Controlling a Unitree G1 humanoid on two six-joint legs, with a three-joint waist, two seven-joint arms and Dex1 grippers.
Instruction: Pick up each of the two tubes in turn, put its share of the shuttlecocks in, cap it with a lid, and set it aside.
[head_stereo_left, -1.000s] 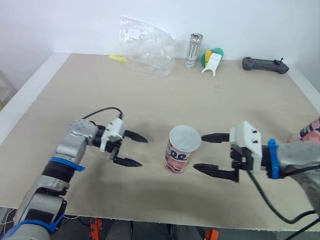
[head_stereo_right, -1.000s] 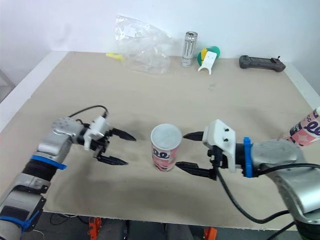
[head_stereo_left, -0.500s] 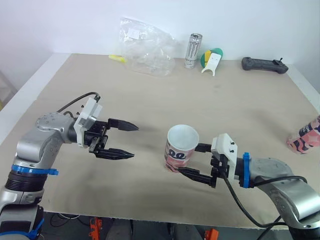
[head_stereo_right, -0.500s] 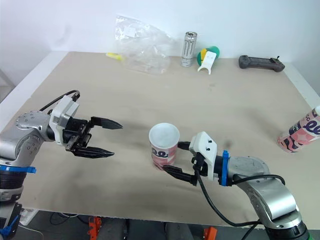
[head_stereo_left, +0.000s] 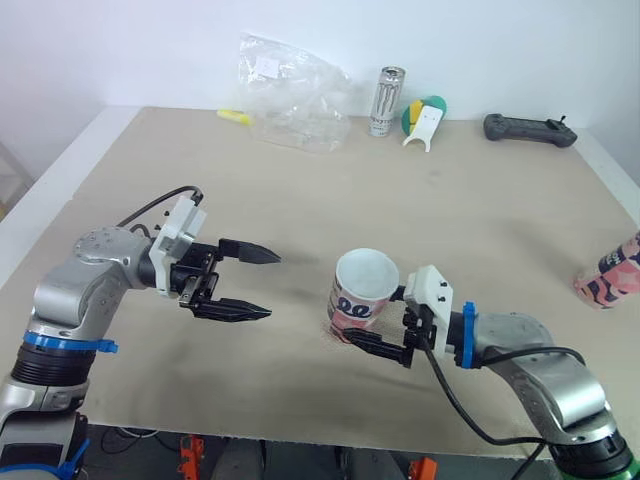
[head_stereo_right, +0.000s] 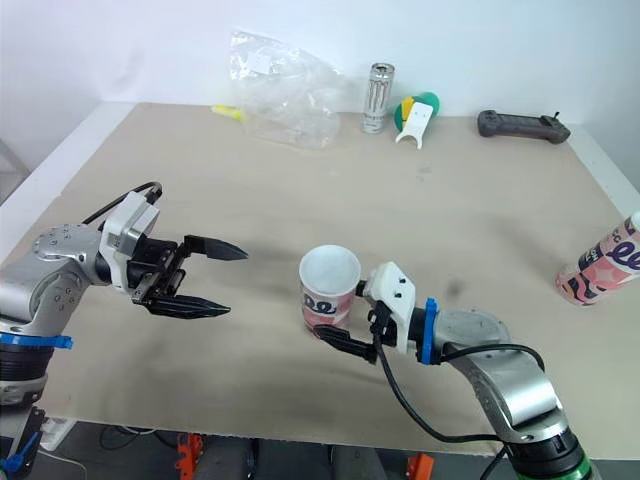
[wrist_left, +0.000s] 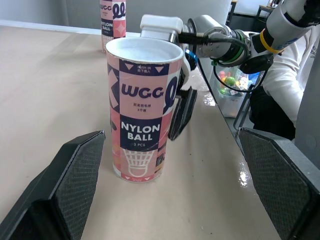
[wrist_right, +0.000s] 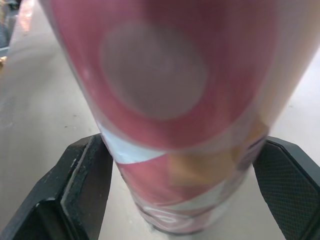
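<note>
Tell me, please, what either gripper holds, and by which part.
Nothing yet: the right gripper straddles the tube low down, jaws open; the left gripper is open, empty.

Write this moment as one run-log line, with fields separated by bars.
phase: tube pickup | pink cardboard shuttlecock tube: upright on beige table | right gripper: at tube, grip unclear | left gripper: open, apart

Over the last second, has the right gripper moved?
Yes. The right gripper has slid toward the robot's left, up to the tube, which stayed put; its open fingers now flank the tube's base.
</note>
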